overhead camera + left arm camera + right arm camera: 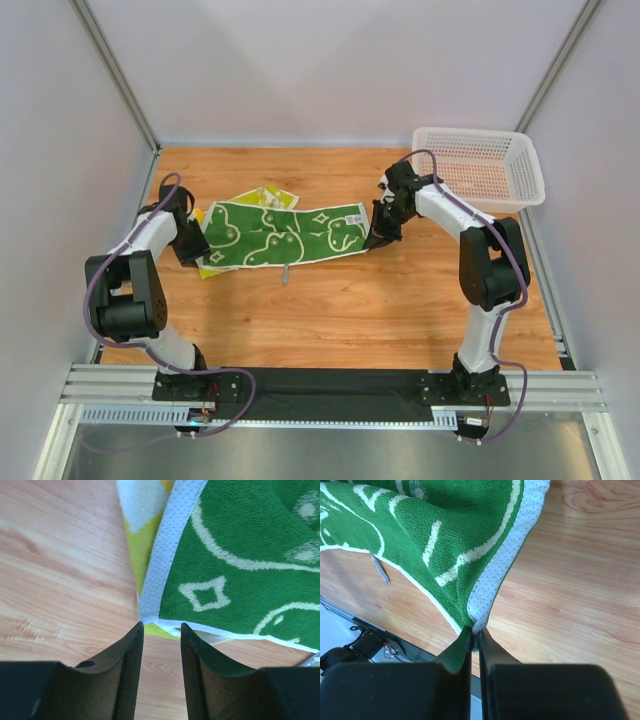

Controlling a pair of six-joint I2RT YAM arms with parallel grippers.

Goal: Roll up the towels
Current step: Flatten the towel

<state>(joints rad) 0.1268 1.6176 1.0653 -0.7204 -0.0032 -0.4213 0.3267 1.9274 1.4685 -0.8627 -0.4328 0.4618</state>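
Note:
A green towel with pale drawings and a white mesh border lies spread across the middle of the wooden table. It partly covers a yellow and white towel. My right gripper is shut on the green towel's right corner and holds it a little off the wood. My left gripper is open just short of the green towel's left corner, nothing between its fingers; the yellow towel peeks out beneath there.
A white mesh basket stands at the back right of the table. A slim grey object sticks out from under the green towel's near edge. White walls close in the table on three sides.

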